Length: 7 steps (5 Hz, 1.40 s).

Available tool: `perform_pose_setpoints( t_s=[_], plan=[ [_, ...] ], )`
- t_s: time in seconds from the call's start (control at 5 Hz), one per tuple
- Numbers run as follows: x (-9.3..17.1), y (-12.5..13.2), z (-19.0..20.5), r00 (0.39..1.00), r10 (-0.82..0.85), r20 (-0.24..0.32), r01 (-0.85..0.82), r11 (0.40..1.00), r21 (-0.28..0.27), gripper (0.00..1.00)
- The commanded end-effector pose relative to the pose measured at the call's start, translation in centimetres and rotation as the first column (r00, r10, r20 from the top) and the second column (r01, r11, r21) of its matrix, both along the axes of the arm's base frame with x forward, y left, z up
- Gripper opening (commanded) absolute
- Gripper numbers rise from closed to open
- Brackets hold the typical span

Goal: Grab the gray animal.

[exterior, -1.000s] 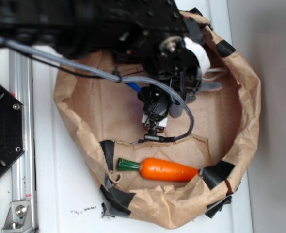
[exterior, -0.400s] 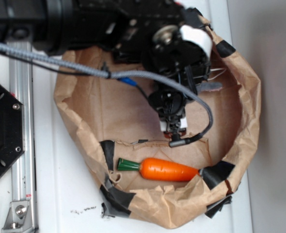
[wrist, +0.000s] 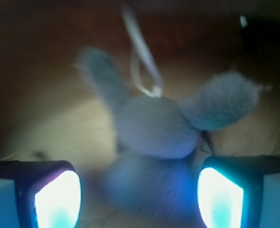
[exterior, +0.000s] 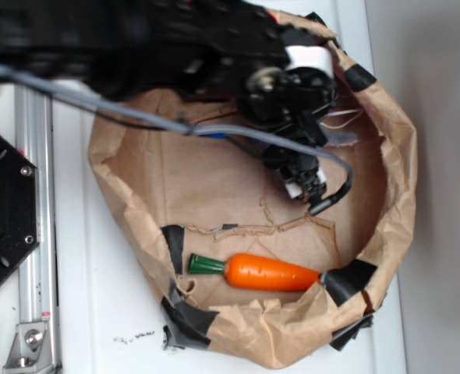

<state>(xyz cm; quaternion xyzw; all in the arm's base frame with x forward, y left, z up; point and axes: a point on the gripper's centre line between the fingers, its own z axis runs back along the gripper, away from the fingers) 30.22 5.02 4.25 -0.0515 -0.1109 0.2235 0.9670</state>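
Item: gray animal (wrist: 154,128), lying on the paper-lined surface (exterior: 175,179) directly ahead of the hand (wrist: 139,197), centred between its two fingers (wrist: 57,199), its lower part reaching into the gap; body running away from the hand, string loop (wrist: 142,66) at the far end. Hand: spread wide, gripping nothing, seemingly touching nothing, though the blur is making contact uncertain.

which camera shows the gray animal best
The wrist view: the gray animal fills the frame, blurred, between the open gripper fingers. In the exterior view the arm hides nearly all of it; only a gray bit shows.
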Motion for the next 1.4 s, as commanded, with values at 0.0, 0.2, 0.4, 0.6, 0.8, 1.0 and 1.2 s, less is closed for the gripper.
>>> perform_pose_setpoints(
  t_s=[0.0,0.2,0.4,0.6,0.8,1.0,1.2],
  plan=[
    [3.0,-0.2,-1.0,0.998,-0.040,-0.057,0.048,0.988,0.148,0.00],
    [2.4,-0.8,0.9,0.978,-0.162,-0.131,0.184,0.966,0.180,0.00],
    [1.1,-1.3,5.3,0.952,-0.281,-0.121,0.299,0.938,0.175,0.00],
    [-0.7,-2.2,9.4,0.948,-0.314,-0.059,0.319,0.940,0.120,0.00],
    [-2.1,-3.4,12.2,0.948,-0.317,-0.024,0.311,0.941,-0.131,0.00],
    [-2.9,-3.6,13.7,0.952,-0.306,0.001,0.306,0.951,0.036,0.00],
    [-3.5,-3.6,12.4,0.969,-0.247,0.026,0.245,0.967,0.075,0.00]
  ],
)
